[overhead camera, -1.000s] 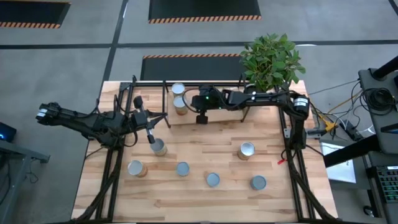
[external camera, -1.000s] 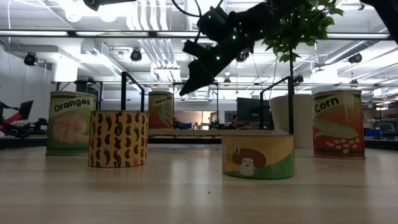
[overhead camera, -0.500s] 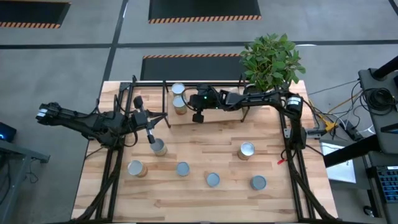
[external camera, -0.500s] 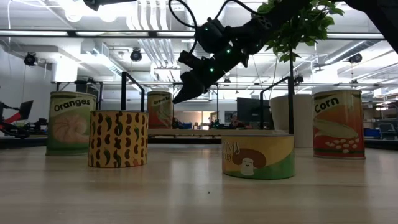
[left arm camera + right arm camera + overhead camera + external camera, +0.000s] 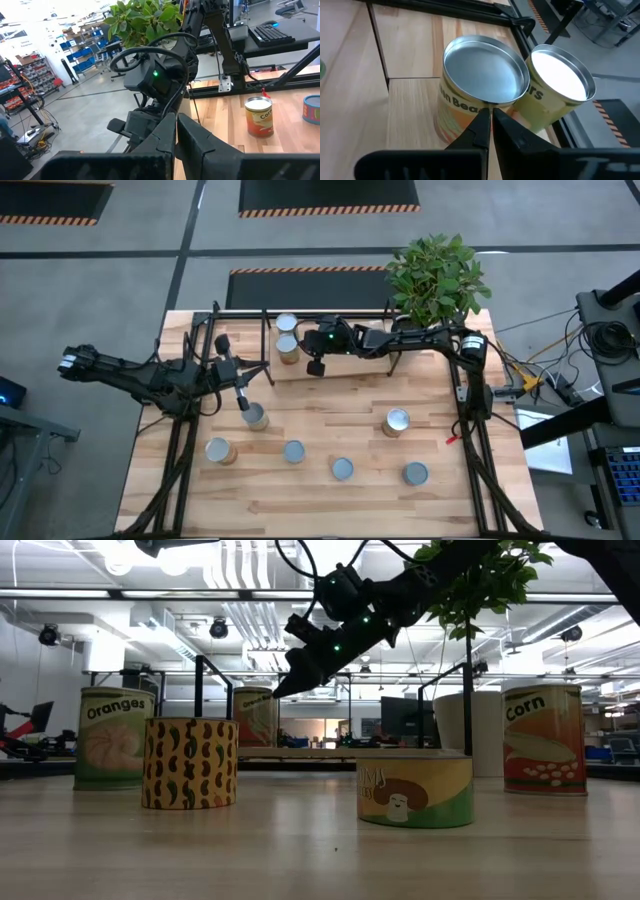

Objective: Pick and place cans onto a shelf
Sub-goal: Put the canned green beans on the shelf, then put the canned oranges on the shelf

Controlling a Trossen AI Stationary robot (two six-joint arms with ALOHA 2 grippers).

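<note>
Two cans stand on the shelf's [image 5: 340,370] wooden board at the far side: a green-beans can [image 5: 482,80] [image 5: 288,348] and one behind it [image 5: 560,82] [image 5: 287,325]. My right gripper [image 5: 491,112] [image 5: 282,692] is shut. It slants down from the table's right, its tips over the near rim of the green-beans can. My left gripper [image 5: 176,125] is shut and empty, held high over the table's left part. Several more cans stand upright on the table, among them a corn can [image 5: 397,421] and a bean-patterned can [image 5: 190,762]. My right gripper's shut fingertips stand at the near rim [image 5: 490,104] of the green-beans can's top, coming from above and from the table's right. I cannot tell whether they touch it. The can stands upright on the shelf board.
A leafy plant [image 5: 435,275] in a white pot [image 5: 480,730] stands at the far right, beside the shelf. The shelf's thin black bars [image 5: 300,311] run along the far edge. Cans are spread over the table's near half [image 5: 342,469]. The right of the shelf board is bare.
My right gripper has moved toward the table's left along the shelf, closing on the green-beans can, and has stayed shut.
</note>
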